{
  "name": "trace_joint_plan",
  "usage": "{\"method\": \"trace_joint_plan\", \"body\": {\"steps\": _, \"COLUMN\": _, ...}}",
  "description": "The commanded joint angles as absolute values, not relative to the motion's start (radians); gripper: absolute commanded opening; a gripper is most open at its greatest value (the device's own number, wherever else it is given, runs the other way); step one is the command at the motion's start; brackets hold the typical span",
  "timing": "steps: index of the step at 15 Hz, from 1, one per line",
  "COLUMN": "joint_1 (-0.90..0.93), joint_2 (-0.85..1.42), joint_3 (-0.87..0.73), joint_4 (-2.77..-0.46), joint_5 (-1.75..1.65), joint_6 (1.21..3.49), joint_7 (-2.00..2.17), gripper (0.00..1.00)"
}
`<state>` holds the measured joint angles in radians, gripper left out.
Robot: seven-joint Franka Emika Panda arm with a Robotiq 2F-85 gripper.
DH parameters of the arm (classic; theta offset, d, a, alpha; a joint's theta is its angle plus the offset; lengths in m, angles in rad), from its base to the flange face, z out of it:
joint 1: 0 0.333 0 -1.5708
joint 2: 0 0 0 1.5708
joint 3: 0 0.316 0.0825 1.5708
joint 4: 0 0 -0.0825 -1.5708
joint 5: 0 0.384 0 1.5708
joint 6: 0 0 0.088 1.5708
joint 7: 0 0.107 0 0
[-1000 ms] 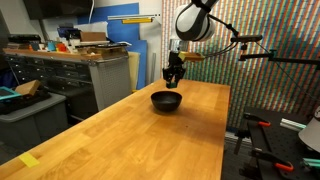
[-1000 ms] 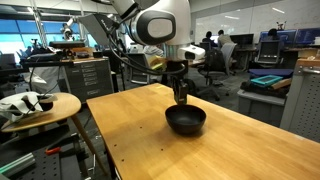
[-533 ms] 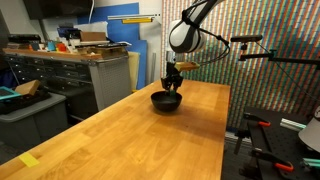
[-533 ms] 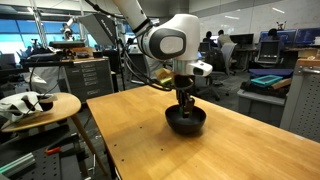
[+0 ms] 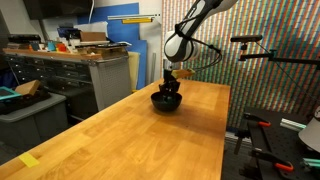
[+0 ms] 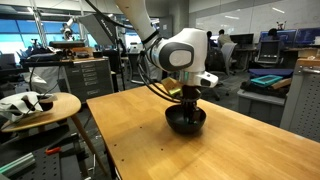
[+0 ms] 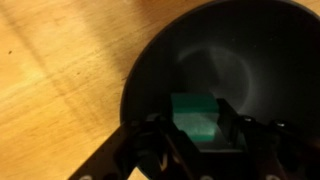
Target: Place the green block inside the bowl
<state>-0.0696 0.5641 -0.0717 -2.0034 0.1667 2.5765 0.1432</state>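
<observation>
Fingers (image 7: 148, 148) are letting go of the green block (image 7: 196, 118), one dark pad to its left and the other to its right, so the cube is sitting unclamped between them in the wrist view. Going from left to right there, pale wood of the bench (image 7: 50, 70) is filling the left part, then the rim of the bowl (image 7: 135, 80) is curving down, and its glossy dark inside is taking up the rest. The block is inside the bowl, over the near part of its floor; whether it is touching that floor I cannot tell. In an exterior view, grey drawer cabinets (image 5: 60, 75) are standing at the left, the bench (image 5: 150, 140) is running through the middle, and the fingers (image 5: 171, 92) are reaching down into the bowl (image 5: 166, 102) near the bench's far end. In an exterior view, a round side table (image 6: 45, 103) is standing left of the bench (image 6: 130, 140), and further right the arm (image 6: 182, 55) is dipping its fingers (image 6: 188, 103) into the bowl (image 6: 186, 124).
</observation>
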Motion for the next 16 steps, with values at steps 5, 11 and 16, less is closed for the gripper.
{"method": "trace_joint_plan", "body": {"steps": 5, "joint_1": -0.091, "joint_2": 0.578, "joint_3": -0.049, "joint_4": -1.939, "joint_5": 0.173, "joint_6": 2.560, "joint_7": 0.109, "gripper": 1.00}}
{"method": "trace_joint_plan", "body": {"steps": 11, "joint_1": -0.087, "joint_2": 0.501, "joint_3": -0.049, "joint_4": -1.968, "joint_5": 0.162, "joint_6": 2.550, "joint_7": 0.088, "gripper": 1.00}}
{"method": "trace_joint_plan", "body": {"steps": 16, "joint_1": -0.070, "joint_2": 0.396, "joint_3": -0.056, "joint_4": -2.020, "joint_5": 0.112, "joint_6": 2.507, "joint_7": 0.033, "gripper": 1.00}}
